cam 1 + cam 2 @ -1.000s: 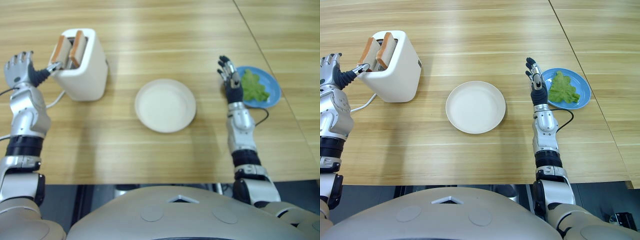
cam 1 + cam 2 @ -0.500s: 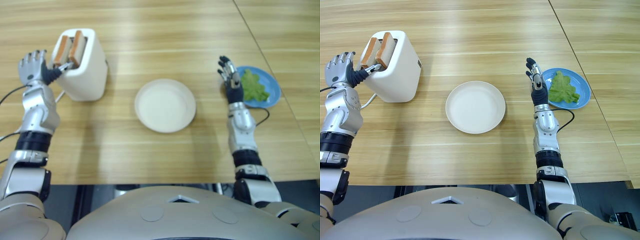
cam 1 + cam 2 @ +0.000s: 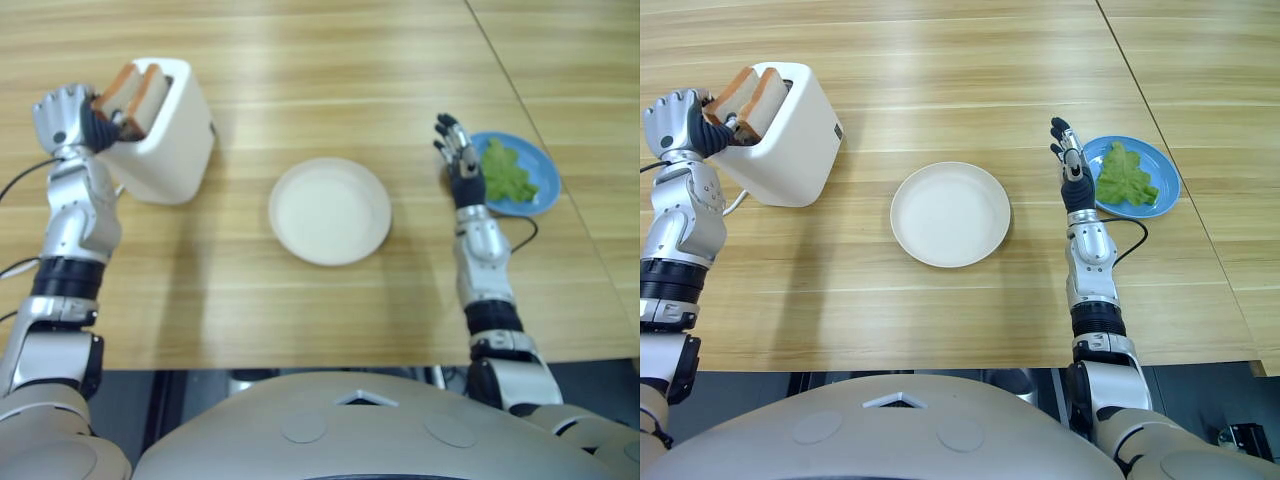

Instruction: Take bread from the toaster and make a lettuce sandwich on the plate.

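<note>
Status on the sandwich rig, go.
Left hand shut on outer bread slice, both slices in toaster. Right hand open beside lettuce. Plate bare, nothing between toaster and it.

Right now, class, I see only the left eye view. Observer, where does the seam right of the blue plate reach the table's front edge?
Observer: On the table, the seam passes just right of the blue plate and meets the front edge at the far right.
Operator: Anything below that spot?
Observer: A small dark object lies on the floor there; I cannot tell what it is.
</note>
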{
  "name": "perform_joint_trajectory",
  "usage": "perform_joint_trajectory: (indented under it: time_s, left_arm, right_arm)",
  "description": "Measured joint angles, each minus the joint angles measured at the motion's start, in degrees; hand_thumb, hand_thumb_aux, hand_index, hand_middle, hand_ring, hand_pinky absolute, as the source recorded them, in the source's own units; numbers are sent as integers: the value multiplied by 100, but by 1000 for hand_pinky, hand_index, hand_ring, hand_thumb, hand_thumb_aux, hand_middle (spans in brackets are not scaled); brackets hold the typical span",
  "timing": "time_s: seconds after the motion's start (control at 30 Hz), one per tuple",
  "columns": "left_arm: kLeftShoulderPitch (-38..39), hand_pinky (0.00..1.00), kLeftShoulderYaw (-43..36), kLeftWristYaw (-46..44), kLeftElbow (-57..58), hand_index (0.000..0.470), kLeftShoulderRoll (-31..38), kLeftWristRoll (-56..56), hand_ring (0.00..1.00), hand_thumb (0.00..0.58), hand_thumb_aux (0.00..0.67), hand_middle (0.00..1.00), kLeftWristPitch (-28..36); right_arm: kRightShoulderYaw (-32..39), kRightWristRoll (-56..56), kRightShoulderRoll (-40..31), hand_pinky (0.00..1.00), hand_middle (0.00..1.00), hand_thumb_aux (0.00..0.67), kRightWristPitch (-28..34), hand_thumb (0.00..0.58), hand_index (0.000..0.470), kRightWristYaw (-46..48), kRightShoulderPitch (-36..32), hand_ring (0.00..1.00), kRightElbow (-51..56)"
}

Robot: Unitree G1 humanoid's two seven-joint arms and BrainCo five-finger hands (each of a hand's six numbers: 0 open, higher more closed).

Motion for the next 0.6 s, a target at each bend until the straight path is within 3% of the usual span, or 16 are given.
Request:
perform_joint_trajectory:
  time_s: [0.33, 0.47, 0.6]
  left_arm:
    - [293, 1000, 612, 928, -1355, 460, -246, -145, 1000, 580, 670, 1000, -789]
    - [508, 1000, 1472, 1215, -2421, 460, -548, -1015, 1000, 580, 670, 1000, -1718]
    - [225, 1000, 1552, 204, -2728, 460, -1159, -2791, 1000, 580, 670, 1000, -2518]
  right_arm:
    - [10, -31, -6, 0, 0, 0, 17, 0, 0, 16, 17, 0, 10]
    - [8, -38, -8, 0, 0, 0, 25, 0, 0, 21, 20, 0, 20]
    - [4, -41, -3, 0, 0, 0, 29, 0, 0, 18, 23, 0, 22]
